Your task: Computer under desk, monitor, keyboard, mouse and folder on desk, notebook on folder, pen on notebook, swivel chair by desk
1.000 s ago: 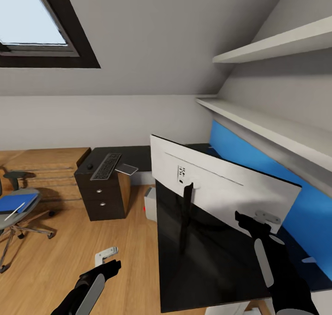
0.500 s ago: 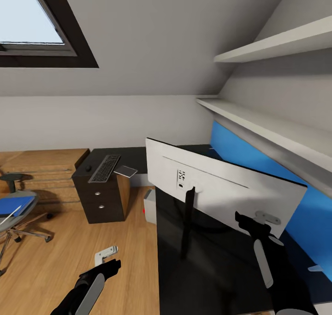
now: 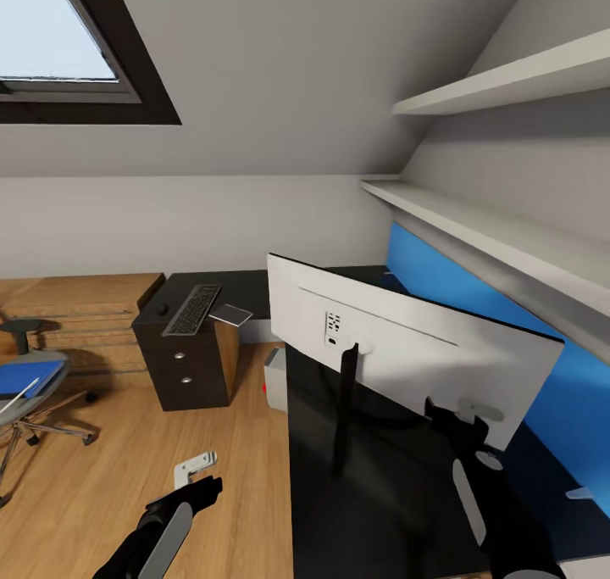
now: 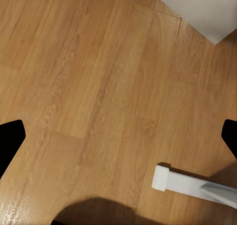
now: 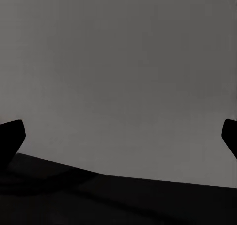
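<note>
The monitor [image 3: 407, 350] stands on the desk [image 3: 373, 486]; the right gripper [image 3: 470, 414], fingers spread and empty, faces its white back, likely to square it

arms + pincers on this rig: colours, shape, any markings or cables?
Both arms are black with a light grey elongated panel along the forearm. The left pincer has black fingers on a black wrist; the right pincer looks alike, black fingers on black. Wrist views show black fingertips at the frame edges. No cables or markings visible.
</note>
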Controlling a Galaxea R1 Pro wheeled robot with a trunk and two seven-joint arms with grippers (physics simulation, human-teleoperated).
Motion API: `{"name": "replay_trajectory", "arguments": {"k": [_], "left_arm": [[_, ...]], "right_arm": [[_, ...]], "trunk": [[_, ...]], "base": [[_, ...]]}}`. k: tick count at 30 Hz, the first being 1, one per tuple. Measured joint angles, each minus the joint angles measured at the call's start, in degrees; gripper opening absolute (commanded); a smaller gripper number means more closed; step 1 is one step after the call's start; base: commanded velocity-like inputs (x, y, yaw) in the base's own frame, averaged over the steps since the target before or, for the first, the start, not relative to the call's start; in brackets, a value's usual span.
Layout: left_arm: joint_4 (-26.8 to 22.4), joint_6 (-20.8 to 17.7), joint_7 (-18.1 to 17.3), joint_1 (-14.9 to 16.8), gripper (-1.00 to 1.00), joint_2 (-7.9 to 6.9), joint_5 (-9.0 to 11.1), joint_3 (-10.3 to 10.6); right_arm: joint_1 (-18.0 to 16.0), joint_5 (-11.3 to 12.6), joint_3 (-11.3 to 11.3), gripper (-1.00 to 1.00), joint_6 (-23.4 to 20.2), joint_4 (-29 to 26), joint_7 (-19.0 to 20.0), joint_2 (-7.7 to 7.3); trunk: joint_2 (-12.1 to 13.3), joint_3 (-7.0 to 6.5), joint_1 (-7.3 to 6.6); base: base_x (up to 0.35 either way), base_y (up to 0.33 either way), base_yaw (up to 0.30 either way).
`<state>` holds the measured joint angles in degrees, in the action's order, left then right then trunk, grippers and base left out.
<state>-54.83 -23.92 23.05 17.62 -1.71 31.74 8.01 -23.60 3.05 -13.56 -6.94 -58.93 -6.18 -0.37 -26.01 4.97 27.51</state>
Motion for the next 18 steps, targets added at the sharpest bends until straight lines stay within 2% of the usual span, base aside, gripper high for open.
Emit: {"name": "replay_trajectory", "arguments": {"k": [3, 7, 11, 16, 18], "left_arm": [[0.0, 0.0, 0.0, 0.0, 1.0, -0.02, 0.0, 0.0], [0.0, 0.0, 0.0, 0.0, 1.0, -0.04, 0.0, 0.0], [-0.7, 0.0, -0.1, 0.0, 1.0, 0.0, 0.0, 0.0], [-2.5, 0.0, 0.0, 0.0, 1.0, -0.05, -0.1, 0.0], [-2.8, 0.0, 0.0, 0.0, 1.0, -0.13, -0.1, -0.1]], "right_arm": [[-0.1, -0.8, 0.4, 1.0, 3.8, 3.2, -0.3, -0.04], [-0.3, -2.0, 0.5, 1.0, 5.4, 4.8, -0.5, -0.09], [-0.9, -2.7, 0.4, 1.0, 6.4, 7.9, -0.6, -1.14], [-7.1, -2.9, 0.3, 1.0, 9.7, 18.3, -0.8, -3.31], [-13.6, -2.8, 0.4, 1.0, 13.9, 29.5, -0.9, -5.33]], "trunk": [[0.0, 0.0, 0.0], [0.0, 0.0, 0.0], [0.0, 0.0, 0.0], [0.0, 0.0, 0.0], [0.0, -0.01, 0.01]], "base": [[0.0, 0.0, 0.0], [0.0, 0.0, 0.0], [0.0, 0.0, 0.0], [0.0, 0.0, 0.0], [0.0, 0.0, 0.0]]}}
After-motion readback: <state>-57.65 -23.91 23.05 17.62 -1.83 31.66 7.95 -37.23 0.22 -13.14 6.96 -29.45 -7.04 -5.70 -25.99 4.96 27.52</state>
